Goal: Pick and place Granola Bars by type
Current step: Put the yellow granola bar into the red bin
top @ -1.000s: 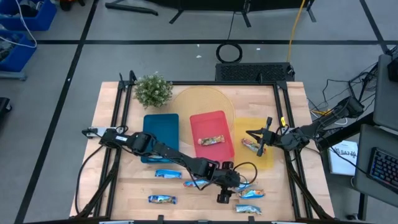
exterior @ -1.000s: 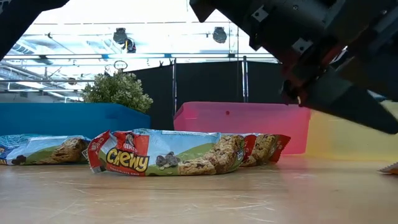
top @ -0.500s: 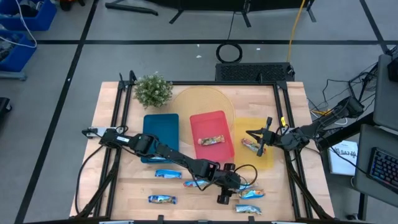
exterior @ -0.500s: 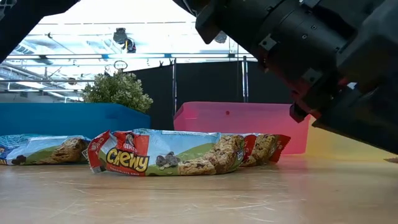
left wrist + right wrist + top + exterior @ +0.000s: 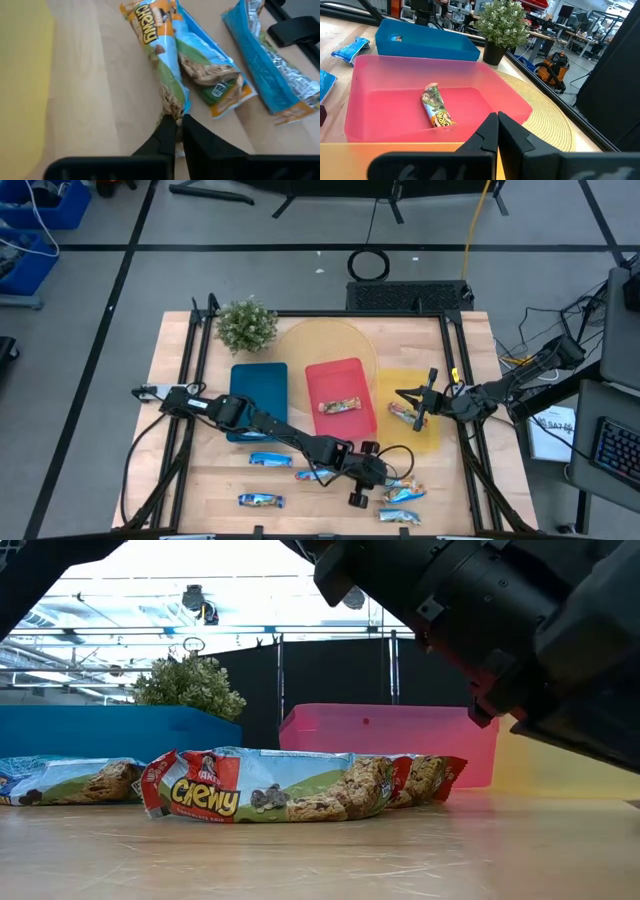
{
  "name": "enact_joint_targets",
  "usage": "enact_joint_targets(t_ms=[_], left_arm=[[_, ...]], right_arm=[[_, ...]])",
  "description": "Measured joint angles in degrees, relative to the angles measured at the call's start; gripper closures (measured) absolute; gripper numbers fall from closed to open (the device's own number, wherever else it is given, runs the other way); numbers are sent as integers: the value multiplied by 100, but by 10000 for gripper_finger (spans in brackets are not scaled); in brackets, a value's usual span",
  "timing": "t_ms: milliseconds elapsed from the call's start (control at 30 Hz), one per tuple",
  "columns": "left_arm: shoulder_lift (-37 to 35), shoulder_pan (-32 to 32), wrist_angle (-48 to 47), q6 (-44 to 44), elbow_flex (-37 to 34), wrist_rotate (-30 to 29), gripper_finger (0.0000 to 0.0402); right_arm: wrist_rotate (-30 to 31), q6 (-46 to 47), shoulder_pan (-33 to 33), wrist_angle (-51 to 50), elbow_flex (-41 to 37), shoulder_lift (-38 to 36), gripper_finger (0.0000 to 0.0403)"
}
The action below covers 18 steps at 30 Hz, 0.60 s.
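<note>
1. The wooden surface carries a blue tray, a red tray and a yellow tray in a row, with a potted plant behind them.
2. The left arm reaches across the front of the surface; its left gripper sits low over a cluster of bars near the front right.
3. The right gripper waits over the yellow tray, jaws together on nothing.
4. The left jaws are pinched on the end of a Chewy granola bar, which lies flat on the wood just beside two other bars.
5. That bar has an orange end, a blue and green wrapper and a crinkled foil seam.
6. Judgement: the hold is only on the wrapper's tip, so a slow, straight lift would keep the foil from slipping and avoid dragging its neighbours.
7. One bar already lies in the red tray; others lie loose at the front left.
</note>
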Motion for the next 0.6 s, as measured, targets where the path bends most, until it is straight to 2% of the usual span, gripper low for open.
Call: enact_joint_targets(t_ms=[167,367,600], left_arm=[[-159,2,-202,192,-2,-262,383],[-755,-68,-783,455,-2,-1016,382],[-1771,-118,-2618,496,0,-2396,392]], right_arm=[[2,-34,0,0,0,0,403],[7,-120,0,6,0,-2,403],[5,-138,0,41,0,0,403]])
